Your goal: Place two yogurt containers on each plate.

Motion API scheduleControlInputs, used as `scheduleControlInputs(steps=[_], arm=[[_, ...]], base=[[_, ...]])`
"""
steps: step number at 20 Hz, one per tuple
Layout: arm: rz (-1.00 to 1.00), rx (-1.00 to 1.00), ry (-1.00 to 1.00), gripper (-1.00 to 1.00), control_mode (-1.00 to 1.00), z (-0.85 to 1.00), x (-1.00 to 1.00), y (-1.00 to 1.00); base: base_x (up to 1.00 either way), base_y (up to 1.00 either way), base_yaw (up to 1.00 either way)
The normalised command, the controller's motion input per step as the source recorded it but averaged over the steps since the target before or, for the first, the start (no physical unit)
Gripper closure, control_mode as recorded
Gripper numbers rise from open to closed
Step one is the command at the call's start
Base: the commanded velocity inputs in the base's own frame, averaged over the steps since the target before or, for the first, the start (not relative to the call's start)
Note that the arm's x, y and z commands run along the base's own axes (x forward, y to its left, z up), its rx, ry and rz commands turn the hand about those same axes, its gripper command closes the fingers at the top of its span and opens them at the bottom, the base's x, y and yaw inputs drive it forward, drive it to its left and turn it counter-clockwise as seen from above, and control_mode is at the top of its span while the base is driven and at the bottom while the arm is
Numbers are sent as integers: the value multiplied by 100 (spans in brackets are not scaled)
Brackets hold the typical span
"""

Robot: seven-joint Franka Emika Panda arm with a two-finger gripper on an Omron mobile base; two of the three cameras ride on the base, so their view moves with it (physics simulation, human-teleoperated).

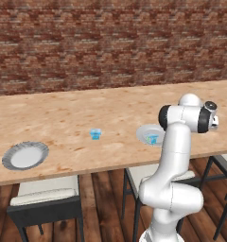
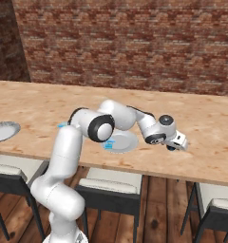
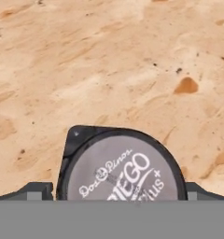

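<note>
Fingers (image 3: pixel 37 190) spread wide, straddling a dark round lid (image 3: pixel 121 170) on the tabletop (image 3: pixel 109 70). Gripper (image 2: pixel 176 144) sits right of the near plate (image 2: pixel 127 141), which holds one yogurt container (image 2: pixel 108 145). Second tub (image 1: pixel 95 133) lies left of that plate; far plate (image 1: pixel 24 156) further left.

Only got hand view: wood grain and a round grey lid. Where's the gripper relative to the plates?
Observer: The gripper hangs open over the table, just right of the near plate in the right base view.
Operator: Anything on that plate?
Observer: One tub.
Operator: Loose tubs?
Observer: A second tub stands on the wood between the near plate and the far plate.
</note>
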Motion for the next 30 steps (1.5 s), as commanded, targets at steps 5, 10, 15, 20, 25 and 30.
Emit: scheduleControlInputs(steps=[5,10,15,20,25,30], arm=[[0,0,0,100,-100,0,2,0],[0,0,0,100,-100,7,0,0],[0,0,0,100,-100,86,-5,45],[12,0,4,100,-100,70,-12,100],[11,10,8,100,-100,-2,3,100],[1,9,10,100,-100,-4,30,100]], base=[[0,0,0],[0,0,0],[0,0,0],[0,0,0],[0,0,0],[0,0,0]])
